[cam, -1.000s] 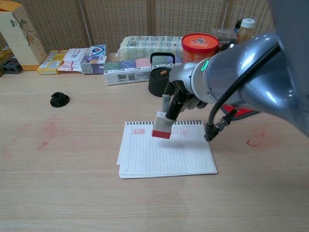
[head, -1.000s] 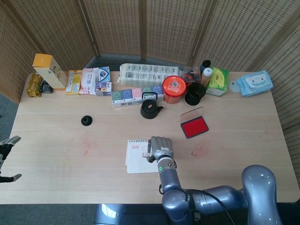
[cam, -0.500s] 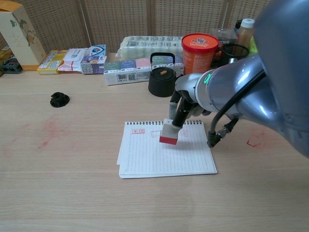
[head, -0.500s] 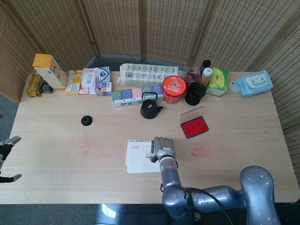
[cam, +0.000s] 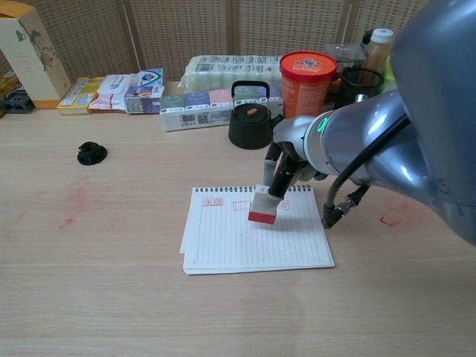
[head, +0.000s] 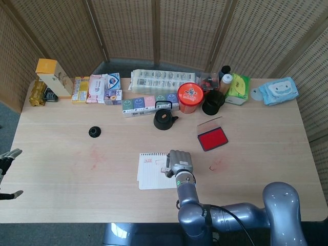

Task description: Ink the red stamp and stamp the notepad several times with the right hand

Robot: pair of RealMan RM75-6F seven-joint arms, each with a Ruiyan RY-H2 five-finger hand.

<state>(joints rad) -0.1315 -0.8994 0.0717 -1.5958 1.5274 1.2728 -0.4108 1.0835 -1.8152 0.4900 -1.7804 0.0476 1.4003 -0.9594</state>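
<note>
While gripped: red stamp, rectangular block, red base, above notepad.
Right hand: closed around stamp.
Left hand: fingers spread, holding nothing.
Notepad: spiral-bound, lined; three red rectangular imprints, text unreadable.

The red stamp is tilting over the white lined notepad, and the open red ink pad is lying at its two o'clock.

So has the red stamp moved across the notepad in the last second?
Yes. In the chest view the red stamp, held by the right hand, has shifted rightward along the notepad, uncovering a print near the spiral edge, away from the black knob.
</note>
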